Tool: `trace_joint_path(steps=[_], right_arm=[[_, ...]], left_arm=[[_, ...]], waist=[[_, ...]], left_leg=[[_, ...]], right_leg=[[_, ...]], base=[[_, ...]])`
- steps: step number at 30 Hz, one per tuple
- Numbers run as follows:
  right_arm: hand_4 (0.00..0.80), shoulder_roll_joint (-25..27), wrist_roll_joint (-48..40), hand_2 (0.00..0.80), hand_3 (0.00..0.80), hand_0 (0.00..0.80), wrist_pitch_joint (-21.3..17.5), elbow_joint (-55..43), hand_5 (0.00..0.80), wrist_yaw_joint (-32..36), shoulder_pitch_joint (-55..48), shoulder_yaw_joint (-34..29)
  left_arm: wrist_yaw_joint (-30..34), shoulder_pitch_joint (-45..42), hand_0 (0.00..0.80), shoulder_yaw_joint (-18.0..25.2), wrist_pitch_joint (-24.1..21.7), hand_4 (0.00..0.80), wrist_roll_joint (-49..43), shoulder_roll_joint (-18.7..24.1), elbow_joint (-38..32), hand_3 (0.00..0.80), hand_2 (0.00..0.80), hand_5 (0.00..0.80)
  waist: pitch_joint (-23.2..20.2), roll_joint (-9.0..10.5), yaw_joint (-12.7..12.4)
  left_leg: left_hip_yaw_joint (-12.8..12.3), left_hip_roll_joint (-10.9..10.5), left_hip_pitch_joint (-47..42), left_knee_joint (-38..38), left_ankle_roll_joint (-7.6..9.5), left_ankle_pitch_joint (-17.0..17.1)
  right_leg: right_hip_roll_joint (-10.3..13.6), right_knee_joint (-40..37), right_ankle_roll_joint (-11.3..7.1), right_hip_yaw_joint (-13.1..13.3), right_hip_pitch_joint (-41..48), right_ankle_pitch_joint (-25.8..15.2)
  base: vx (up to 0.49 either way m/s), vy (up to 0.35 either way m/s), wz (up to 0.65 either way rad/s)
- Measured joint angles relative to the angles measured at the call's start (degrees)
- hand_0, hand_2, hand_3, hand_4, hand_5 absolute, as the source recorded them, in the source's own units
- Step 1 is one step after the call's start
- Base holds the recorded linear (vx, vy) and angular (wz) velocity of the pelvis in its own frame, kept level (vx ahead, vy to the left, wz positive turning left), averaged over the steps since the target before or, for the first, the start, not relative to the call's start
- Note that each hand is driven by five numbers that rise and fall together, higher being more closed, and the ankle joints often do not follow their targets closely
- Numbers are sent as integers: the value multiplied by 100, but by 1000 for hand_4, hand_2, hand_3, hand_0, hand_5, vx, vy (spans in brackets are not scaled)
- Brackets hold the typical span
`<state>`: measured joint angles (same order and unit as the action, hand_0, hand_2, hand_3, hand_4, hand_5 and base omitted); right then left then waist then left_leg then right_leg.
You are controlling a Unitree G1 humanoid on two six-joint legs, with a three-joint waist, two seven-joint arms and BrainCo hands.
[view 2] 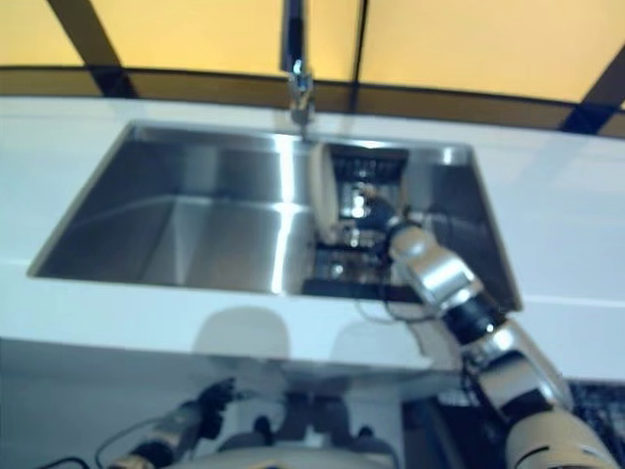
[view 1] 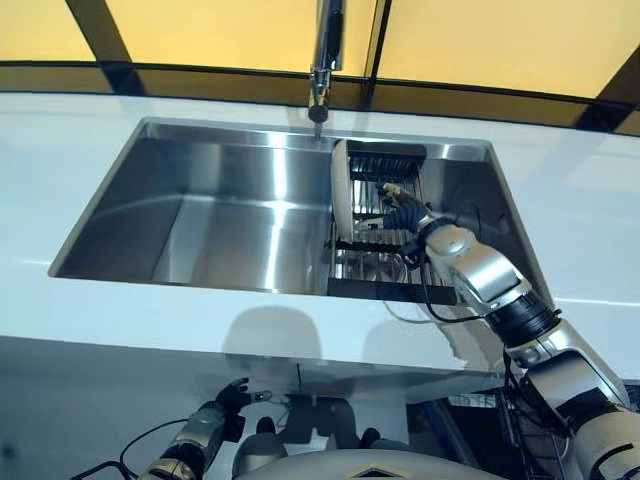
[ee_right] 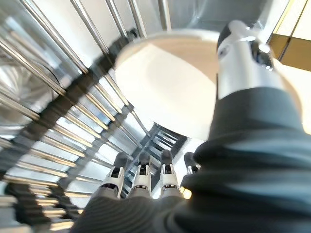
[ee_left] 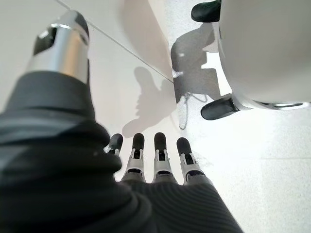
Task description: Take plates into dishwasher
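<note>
Right arm (view 1: 500, 290): silver-grey rounded shells, black ribbed band between segments, thin black cable along it. Right hand (ee_right: 146, 179): dark ribbed cover over back and wrist, silver fingers with dark tips, silver thumb with dark tip. Left hand (ee_left: 155, 160): same dark ribbed cover, same silver dark-tipped fingers and thumb.

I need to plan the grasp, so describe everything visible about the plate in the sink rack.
The plate is round, cream-white and smooth, and looks like ceramic. It stands on edge at the left end of the dark wire dish rack, which sits in the right part of the steel sink, just below the faucet. Its face is turned toward the rack's right side, where the right hand reaches in with straight fingers. The right wrist view shows the plate's broad face close past the thumb; contact cannot be confirmed.
</note>
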<state>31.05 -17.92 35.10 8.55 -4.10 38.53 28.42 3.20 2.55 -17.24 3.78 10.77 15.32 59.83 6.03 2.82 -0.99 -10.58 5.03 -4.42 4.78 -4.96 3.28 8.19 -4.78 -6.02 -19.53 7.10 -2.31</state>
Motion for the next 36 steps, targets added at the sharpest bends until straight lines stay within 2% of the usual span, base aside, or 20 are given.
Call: trace_joint_path(steps=[12,31,36], right_arm=[[0,-97,100,0,0,0,-26,429,0,323,51,64],[0,-533,102,0,0,0,-348,1064,0,409,-81,158],[0,-565,102,0,0,0,-351,1223,0,394,-140,157]], left_arm=[[68,0,0,-1,76,0,-57,86,-4,0,0,0],[37,-3,0,2,99,0,-50,87,-7,0,0,0],[-13,-33,0,4,98,0,-28,77,-10,0,0,0]], waist=[[-1,54,3],[0,54,-30],[5,57,-203]], left_leg=[[11,-4,-14,-1,2,2],[102,10,11,3,3,2],[163,-19,20,2,-1,28]], right_leg=[[3,0,0,-7,23,0],[11,-2,-5,-84,79,8],[11,-1,-1,-164,88,25]], base=[[0,0,0],[3,3,1],[26,36,8]])
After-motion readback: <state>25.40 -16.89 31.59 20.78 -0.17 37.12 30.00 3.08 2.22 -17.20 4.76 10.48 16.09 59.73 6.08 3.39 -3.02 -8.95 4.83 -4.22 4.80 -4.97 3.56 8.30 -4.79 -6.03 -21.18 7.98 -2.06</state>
